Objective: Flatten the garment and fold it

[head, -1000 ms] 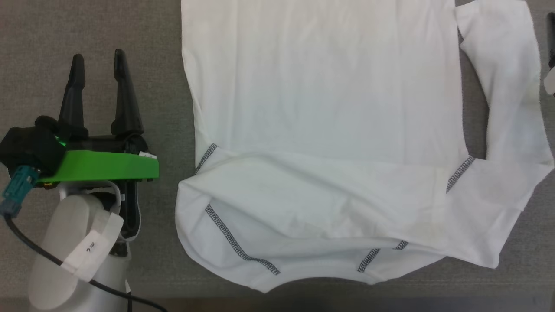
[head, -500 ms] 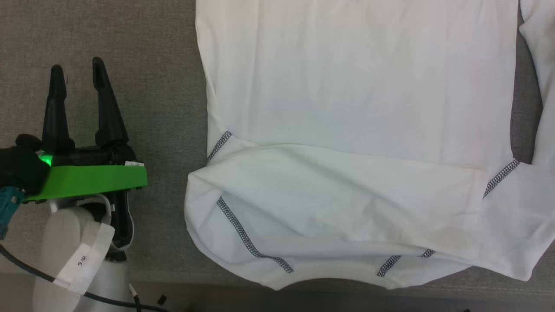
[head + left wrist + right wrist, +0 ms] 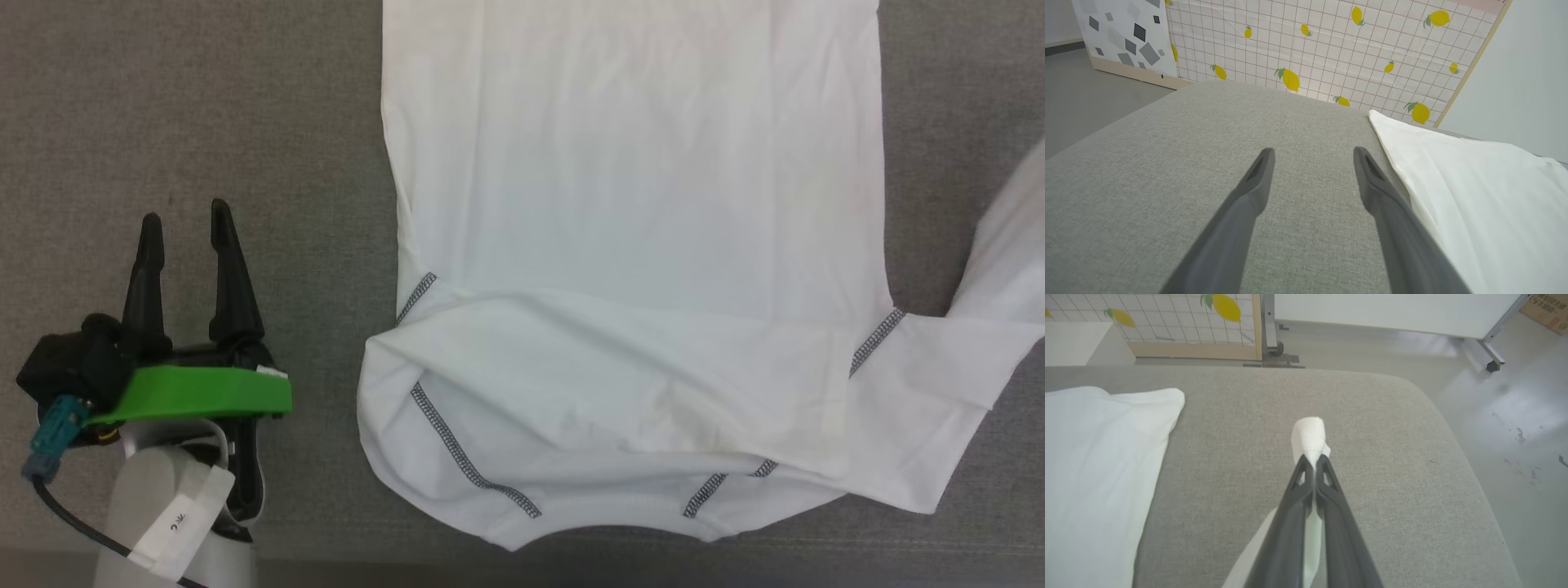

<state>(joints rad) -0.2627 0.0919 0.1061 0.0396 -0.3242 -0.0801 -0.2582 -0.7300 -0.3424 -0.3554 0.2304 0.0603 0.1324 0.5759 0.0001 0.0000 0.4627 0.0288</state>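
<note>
The garment point(image 3: 637, 204), a big white long-sleeved shirt with dark zigzag seams, lies spread on the grey cushion point(image 3: 204, 106). One sleeve is folded across its near part; the other sleeve point(image 3: 1004, 253) runs off the right edge of the head view. My left gripper point(image 3: 186, 219) stands open over bare cushion to the left of the shirt, touching nothing. Its fingers point(image 3: 1257, 179) show apart in the left wrist view, the garment point(image 3: 1474, 183) lying to their right. My right gripper point(image 3: 1314, 457) is shut on the sleeve's end point(image 3: 1309, 437), which pokes out beyond its tips.
A lemon-patterned grid screen point(image 3: 1331, 49) stands behind the cushion. The cushion's rounded far corner point(image 3: 1412, 388) drops to a grey floor point(image 3: 1515, 416). A wheeled frame leg point(image 3: 1492, 361) stands on that floor.
The head camera has shifted between pictures. The right-hand sleeve, earlier lying looped beside the shirt body, now stretches away toward the right edge. My left gripper stays open.
</note>
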